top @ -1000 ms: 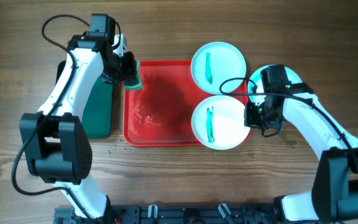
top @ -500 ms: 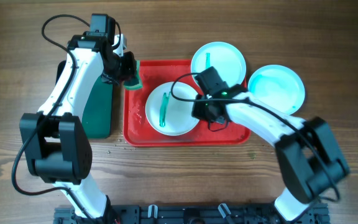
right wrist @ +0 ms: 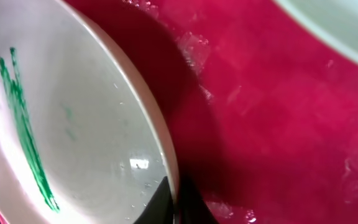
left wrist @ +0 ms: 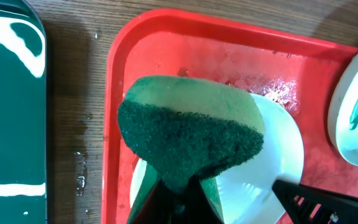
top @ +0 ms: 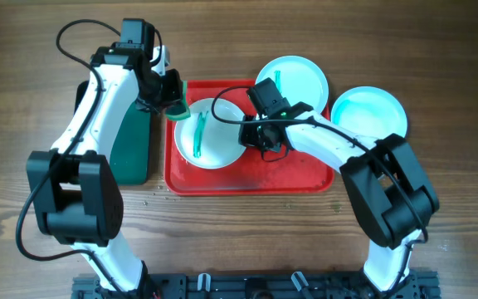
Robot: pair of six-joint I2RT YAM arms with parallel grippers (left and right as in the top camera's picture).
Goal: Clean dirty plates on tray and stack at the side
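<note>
A smeared plate (top: pixel 210 133) lies tilted over the left half of the red tray (top: pixel 247 178). My right gripper (top: pixel 249 134) is shut on its right rim; in the right wrist view the rim (right wrist: pixel 166 168) sits between the fingers. A second smeared plate (top: pixel 293 83) rests on the tray's back right corner. A wiped plate (top: pixel 373 116) lies on the table to the right. My left gripper (top: pixel 173 93) is shut on a green sponge (left wrist: pixel 188 137), held over the plate's (left wrist: pixel 278 155) back left edge.
A dark green tray (top: pixel 131 141) lies left of the red tray, under my left arm. Water drops (left wrist: pixel 82 174) dot the wood between the two trays. The red tray's floor (right wrist: pixel 278 112) is wet.
My right gripper has carried the smeared plate from the tray's right side to its left half, up to the sponge. The left arm has not moved.
</note>
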